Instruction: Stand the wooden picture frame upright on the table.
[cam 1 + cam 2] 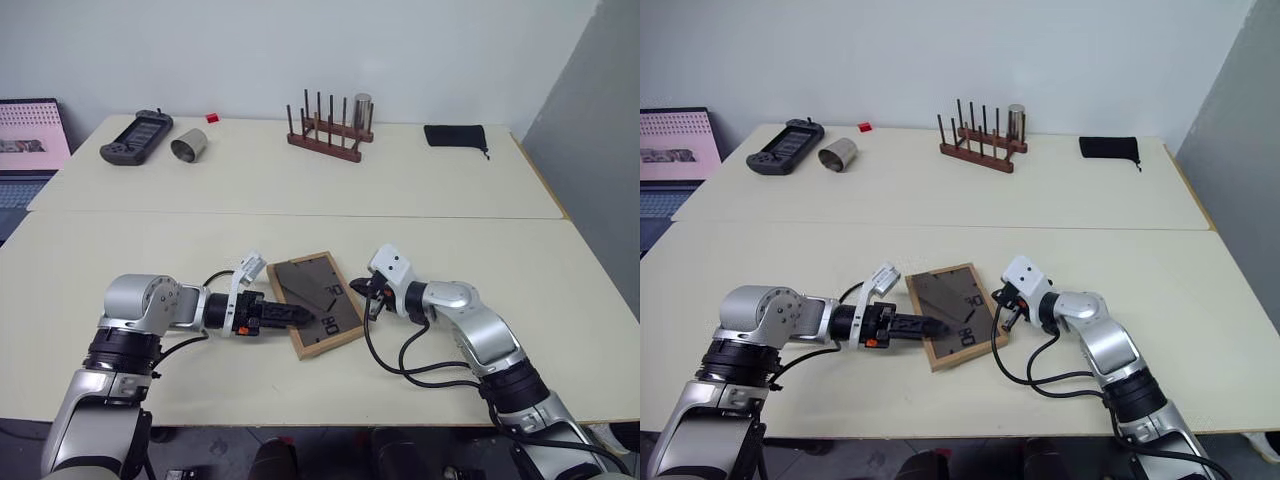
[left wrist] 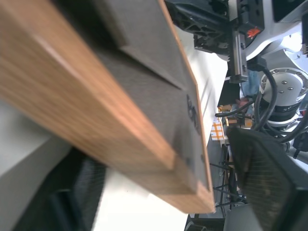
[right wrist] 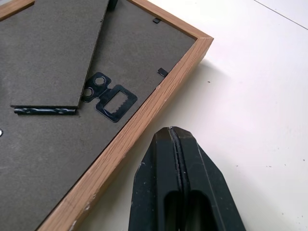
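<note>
Left eye view: the wooden picture frame [image 1: 314, 303] lies on the near part of the counter [image 1: 180, 210], dark grey backing board and wedge-shaped leg facing up, between the two arms. The left end effector [image 1: 300, 318] reaches over the frame's near left edge. The right end effector [image 1: 358, 291] sits just beside the frame's right edge. A dark red-brown peg rack [image 1: 325, 130] stands well apart at the far side. Left wrist view: the frame's light-wood edge [image 2: 91, 120] passes between the left end effector's fingers [image 2: 269, 178], which stand apart on either side of it; contact cannot be confirmed. Right wrist view: the right end effector [image 3: 179, 168] is fully closed and empty, just beside the frame's corner rail [image 3: 159, 106], above the counter.
</note>
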You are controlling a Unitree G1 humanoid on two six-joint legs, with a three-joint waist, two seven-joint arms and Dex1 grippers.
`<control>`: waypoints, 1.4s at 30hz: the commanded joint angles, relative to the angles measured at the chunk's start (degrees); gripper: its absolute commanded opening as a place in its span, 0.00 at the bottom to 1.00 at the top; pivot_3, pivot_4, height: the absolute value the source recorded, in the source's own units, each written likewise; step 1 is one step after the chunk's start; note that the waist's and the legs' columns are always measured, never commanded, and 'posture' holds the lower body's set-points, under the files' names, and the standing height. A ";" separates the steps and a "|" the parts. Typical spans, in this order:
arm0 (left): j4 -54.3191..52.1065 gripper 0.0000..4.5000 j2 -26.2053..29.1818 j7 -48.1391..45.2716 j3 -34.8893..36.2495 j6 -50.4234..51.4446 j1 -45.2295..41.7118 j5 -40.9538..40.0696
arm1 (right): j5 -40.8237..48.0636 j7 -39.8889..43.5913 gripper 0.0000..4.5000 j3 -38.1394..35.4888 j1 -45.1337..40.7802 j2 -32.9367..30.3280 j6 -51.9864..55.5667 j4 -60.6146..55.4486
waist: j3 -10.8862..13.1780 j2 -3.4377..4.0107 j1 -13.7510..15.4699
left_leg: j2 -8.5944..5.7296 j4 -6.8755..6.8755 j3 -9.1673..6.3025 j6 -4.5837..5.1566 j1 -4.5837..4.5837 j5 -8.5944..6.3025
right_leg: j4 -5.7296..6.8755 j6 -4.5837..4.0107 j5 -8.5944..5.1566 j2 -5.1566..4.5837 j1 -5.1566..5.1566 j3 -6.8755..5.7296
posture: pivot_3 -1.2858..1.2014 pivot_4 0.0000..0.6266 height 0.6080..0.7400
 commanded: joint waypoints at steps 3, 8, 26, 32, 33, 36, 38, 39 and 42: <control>-1.63 0.56 -1.03 1.15 0.74 -1.25 0.18 -0.57 | 1.07 -0.46 0.00 0.26 0.58 1.55 0.21 -3.09 | 0.00 0.00 0.00 | 0.00 0.00 0.00 0.00 -0.01 0.00 | 0.00 0.00 0.00 0.00 0.00 0.00 | 0.52 0.24 1.00; -2.87 0.35 -0.35 0.20 0.17 -2.28 0.78 -0.83 | 1.45 -0.76 0.00 -0.47 0.41 1.96 0.26 -2.90 | 0.00 0.00 0.13 | -0.01 0.00 -0.01 0.00 -0.02 0.00 | -0.01 0.00 0.00 0.00 0.00 -0.01 | 0.52 0.24 1.00; -2.19 0.29 2.24 1.60 5.47 -12.11 -5.70 0.99 | 25.47 14.97 0.49 -15.47 -6.37 -9.38 13.29 -9.22 | 0.16 0.12 -0.23 | 0.03 -0.05 -0.03 0.01 -0.04 -0.01 | -0.03 -0.02 -0.01 0.05 -0.03 -0.01 | 0.52 0.24 1.00; -3.19 0.29 1.59 1.98 4.86 -12.43 -5.98 1.01 | 23.74 11.17 0.76 -10.77 -12.89 -1.70 10.33 -6.10 | 0.18 0.13 -0.24 | 0.03 -0.02 -0.06 0.01 -0.06 0.00 | -0.02 0.01 -0.03 0.06 -0.05 -0.03 | 0.52 0.24 1.00; -3.42 0.29 1.54 1.98 4.81 -12.40 -5.96 0.92 | 22.48 10.94 0.82 -9.53 -14.01 -0.49 8.81 -4.07 | 0.18 0.13 -0.21 | 0.03 -0.02 -0.06 0.01 -0.07 0.00 | -0.02 0.02 -0.04 0.06 -0.05 -0.04 | 0.52 0.24 1.00; -4.03 0.29 1.64 1.88 4.51 -12.50 -5.77 0.92 | 20.09 11.28 0.99 -7.19 -15.68 0.86 5.33 -0.22 | 0.18 0.13 -0.13 | 0.03 0.00 -0.06 0.01 -0.15 0.00 | -0.04 -0.02 -0.02 0.05 -0.09 -0.05 | 0.52 0.24 1.00; -4.61 0.29 1.54 2.16 4.54 -12.25 -5.75 0.78 | 18.75 11.73 1.00 -5.39 -16.58 2.05 3.17 2.57 | 0.18 0.13 0.09 | 0.03 0.00 -0.06 0.00 -0.20 0.00 | -0.06 -0.03 -0.02 0.04 -0.12 -0.07 | 0.52 0.24 1.00; -4.84 0.29 1.51 2.22 4.60 -12.16 -5.75 0.70 | 17.90 11.77 1.00 -4.48 -16.93 2.73 1.93 3.94 | 0.18 0.14 0.11 | 0.03 0.00 -0.08 0.00 -0.25 0.00 | -0.06 -0.03 -0.02 0.03 -0.14 -0.10 | 0.52 0.24 1.00; -5.17 0.29 1.38 2.34 4.81 -11.95 -5.66 0.45 | 16.28 12.58 1.00 -2.38 -17.80 3.88 0.17 6.21 | 0.19 0.14 0.01 | 0.05 0.00 -0.08 0.00 -0.37 0.00 | -0.03 -0.04 -0.02 0.04 -0.27 -0.11 | 0.52 0.24 1.00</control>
